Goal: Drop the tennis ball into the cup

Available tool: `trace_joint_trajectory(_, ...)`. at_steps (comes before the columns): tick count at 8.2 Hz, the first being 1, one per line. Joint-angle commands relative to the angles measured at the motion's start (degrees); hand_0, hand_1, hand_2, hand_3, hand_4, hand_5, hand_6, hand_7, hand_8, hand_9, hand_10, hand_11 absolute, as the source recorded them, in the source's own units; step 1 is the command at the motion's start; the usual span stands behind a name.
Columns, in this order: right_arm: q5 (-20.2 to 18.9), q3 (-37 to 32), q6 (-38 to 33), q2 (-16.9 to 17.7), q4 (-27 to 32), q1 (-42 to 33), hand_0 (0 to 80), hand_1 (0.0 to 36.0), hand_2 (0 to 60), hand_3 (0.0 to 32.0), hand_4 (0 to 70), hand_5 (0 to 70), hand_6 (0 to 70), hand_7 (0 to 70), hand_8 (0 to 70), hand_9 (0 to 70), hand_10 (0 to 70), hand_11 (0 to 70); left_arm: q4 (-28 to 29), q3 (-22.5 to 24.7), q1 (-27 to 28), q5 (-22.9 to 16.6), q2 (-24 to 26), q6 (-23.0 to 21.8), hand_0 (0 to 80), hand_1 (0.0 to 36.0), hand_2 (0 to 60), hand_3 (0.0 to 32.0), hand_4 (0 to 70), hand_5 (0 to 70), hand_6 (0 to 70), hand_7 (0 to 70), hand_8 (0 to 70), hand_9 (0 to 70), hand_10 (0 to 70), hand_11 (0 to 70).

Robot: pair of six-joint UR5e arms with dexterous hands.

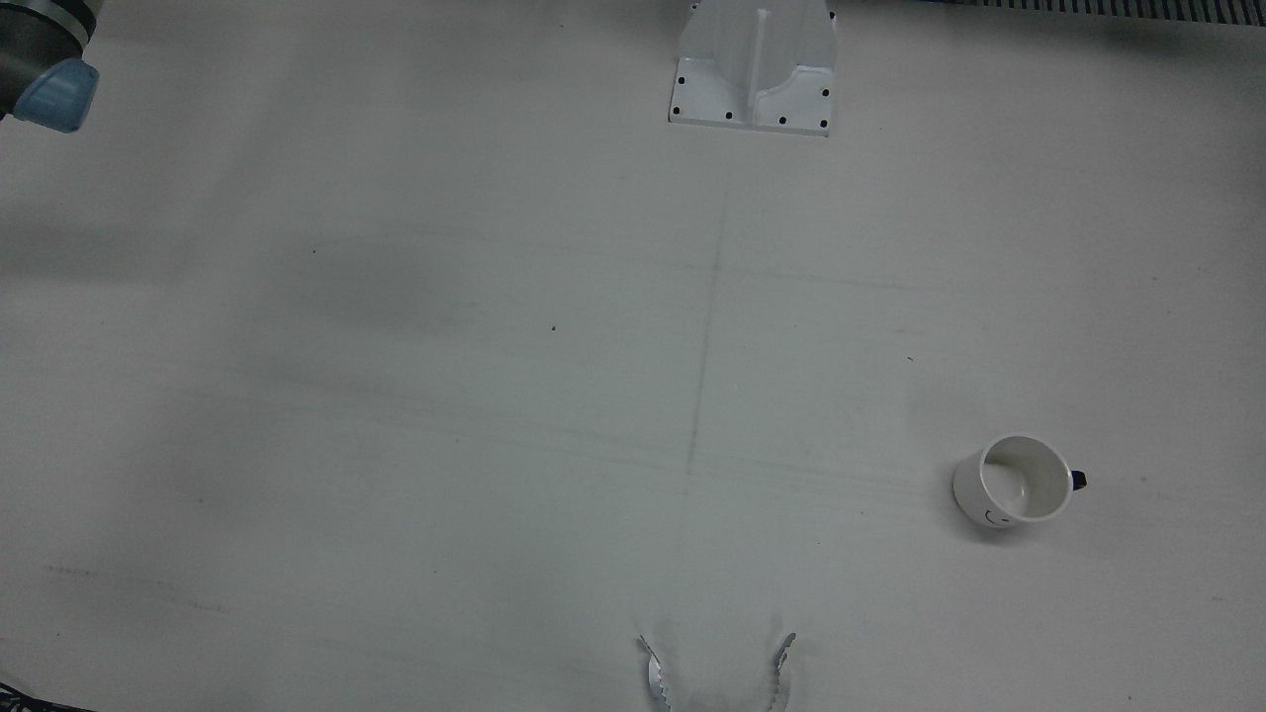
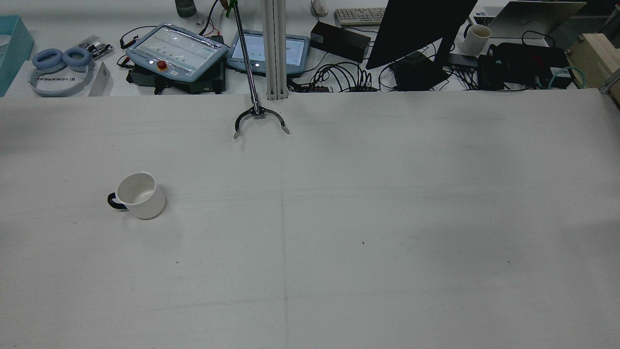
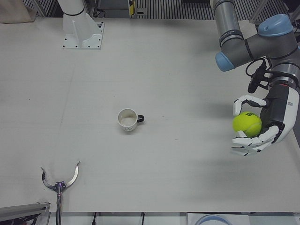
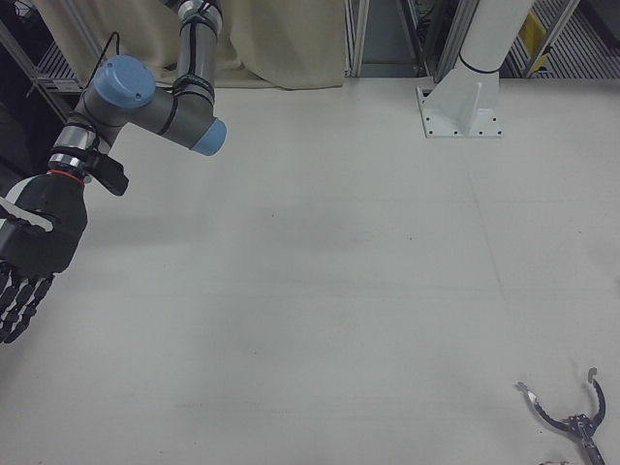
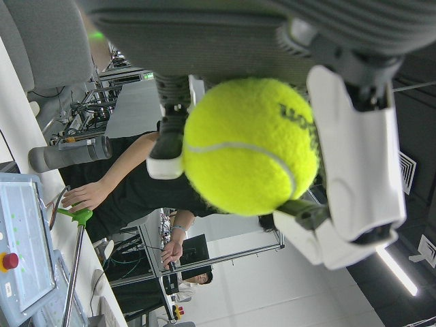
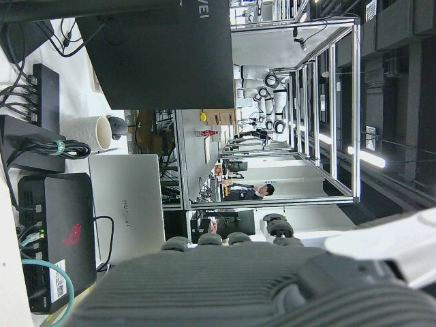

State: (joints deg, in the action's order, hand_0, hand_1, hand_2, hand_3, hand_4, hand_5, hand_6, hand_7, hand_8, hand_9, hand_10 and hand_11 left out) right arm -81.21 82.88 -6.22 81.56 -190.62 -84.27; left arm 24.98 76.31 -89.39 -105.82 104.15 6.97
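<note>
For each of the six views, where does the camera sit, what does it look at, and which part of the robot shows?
Front: overhead; table, cup, pedestal.
Rear: high behind; cup, desks; no arm.
Left-front: operators' side; left hand holding tennis ball.
Right-front: operators' side; right hand, fingers apart, empty.
Left hand: on the hand; ball close up.
Right hand: on the hand; desks, laptop.
Front, rear and left-front share the cup.

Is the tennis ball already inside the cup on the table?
No: the left hand holds the tennis ball off to the side of the empty cup.
</note>
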Motion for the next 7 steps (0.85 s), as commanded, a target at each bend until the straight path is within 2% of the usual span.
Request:
trace_joint_trajectory(1,0.0,0.0,0.0,0.0,0.1,0.0,0.0,0.0,0.0,0.0,0.0,0.0,0.0,0.0,0.0,0.0,0.0,0.0,-0.1,2.9,1.3,-0.2,0.8,0.0,58.6,36.0,60.0,0.0,36.6,19.1,27.1,70.0,24.1,30.2,44.8,65.9)
trace_joint_trajectory(2,0.0,0.0,0.0,0.0,0.1,0.0,0.0,0.0,0.0,0.0,0.0,0.0,0.0,0.0,0.0,0.0,0.0,0.0,-0.3,5.9,4.7,-0.2,1.2,0.1,58.0,36.0,60.0,0.0,36.9,19.1,29.5,70.0,24.3,30.5,43.0,63.2)
trace_joint_trajectory(4,0.0,0.0,0.0,0.0,0.1,0.0,0.0,0.0,0.0,0.0,0.0,0.0,0.0,0.0,0.0,0.0,0.0,0.0,-0.5,10.1,8.6,-0.3,1.8,0.1,56.9,36.0,60.0,0.0,37.4,21.8,46.4,68.9,27.7,30.7,42.2,62.1)
trace_joint_trajectory(5,0.0,0.0,0.0,0.0,0.0,0.0,0.0,0.0,0.0,0.0,0.0,0.0,0.0,0.0,0.0,0.0,0.0,0.0,-0.5,13.1,11.8,-0.3,1.8,0.3,53.9,36.0,60.0,0.0,36.9,21.3,47.4,67.5,27.3,30.1,42.1,61.7)
trace_joint_trajectory(6,0.0,0.0,0.0,0.0,0.0,0.0,0.0,0.0,0.0,0.0,0.0,0.0,0.0,0.0,0.0,0.0,0.0,0.0,-0.5,15.2,15.8,-0.3,1.8,0.3,52.4,36.0,60.0,0.0,36.7,19.3,38.7,68.4,25.2,29.8,41.7,61.1)
trace_joint_trajectory(7,0.0,0.1,0.0,0.0,0.0,0.0,0.0,0.0,0.0,0.0,0.0,0.0,0.0,0.0,0.0,0.0,0.0,0.0,-0.4,16.7,20.8,-0.3,1.8,0.3,52.1,36.0,60.0,0.0,36.7,19.9,42.5,66.6,25.4,28.7,41.0,60.0)
